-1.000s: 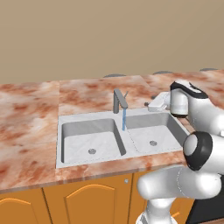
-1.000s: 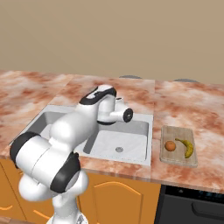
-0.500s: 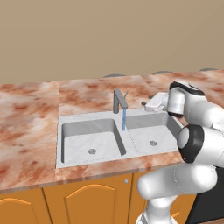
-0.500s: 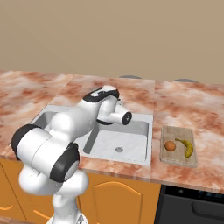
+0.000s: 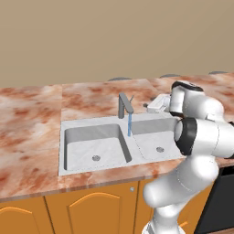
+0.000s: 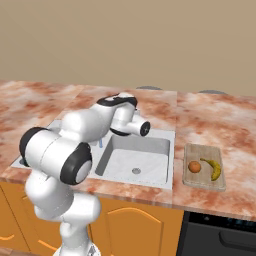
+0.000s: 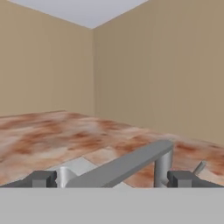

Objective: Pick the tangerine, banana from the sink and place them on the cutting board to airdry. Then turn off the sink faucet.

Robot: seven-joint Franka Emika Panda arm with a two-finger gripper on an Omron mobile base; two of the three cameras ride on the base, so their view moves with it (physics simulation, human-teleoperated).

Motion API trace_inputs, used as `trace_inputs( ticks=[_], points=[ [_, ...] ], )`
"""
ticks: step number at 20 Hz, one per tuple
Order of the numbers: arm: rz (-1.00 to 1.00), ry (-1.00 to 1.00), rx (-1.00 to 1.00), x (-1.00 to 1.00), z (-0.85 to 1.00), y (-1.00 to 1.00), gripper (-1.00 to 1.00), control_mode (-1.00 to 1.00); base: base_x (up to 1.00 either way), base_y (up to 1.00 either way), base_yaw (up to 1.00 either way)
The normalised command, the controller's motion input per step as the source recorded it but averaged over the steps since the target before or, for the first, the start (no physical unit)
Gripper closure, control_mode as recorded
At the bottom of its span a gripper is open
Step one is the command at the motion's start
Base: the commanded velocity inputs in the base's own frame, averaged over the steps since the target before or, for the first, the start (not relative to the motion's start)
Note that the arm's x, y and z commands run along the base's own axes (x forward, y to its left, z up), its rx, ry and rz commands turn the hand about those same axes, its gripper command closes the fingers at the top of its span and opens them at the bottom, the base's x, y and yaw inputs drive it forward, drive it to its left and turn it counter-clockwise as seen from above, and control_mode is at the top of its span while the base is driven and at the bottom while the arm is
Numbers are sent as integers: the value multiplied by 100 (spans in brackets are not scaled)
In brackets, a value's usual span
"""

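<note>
Gripper (image 7: 112,179) swung in toward the sink faucet (image 5: 124,105) since a second ago; base unmoved.
Left to right: sink (image 5: 82,130) set in the marbled counter (image 5: 32,114), both basins bare, water running from the spout into the divider area. Fingers spread wide, holding nothing, level with the spout at the right of the post. Further right, cutting board (image 6: 204,172) carries tangerine (image 6: 194,166) and banana (image 6: 214,168), just beside each other.
</note>
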Motion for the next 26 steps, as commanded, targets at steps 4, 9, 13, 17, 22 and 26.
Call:
trace_inputs(
  ticks=[4,9,13,17,22,26],
  points=[
    [13,5,0,28,-14,0,-100,-100,0,0,0],
    [14,4,0,20,-15,0,-100,-100,0,0,0],
    [12,0,0,21,-7,3,-100,-100,0,0,0],
    [10,0,0,24,-7,9,-100,-100,0,0,0],
    [7,0,0,17,-13,14,-100,-100,0,0,0],
    [2,0,0,15,-15,16,-100,-100,0,0,0]
  ],
)
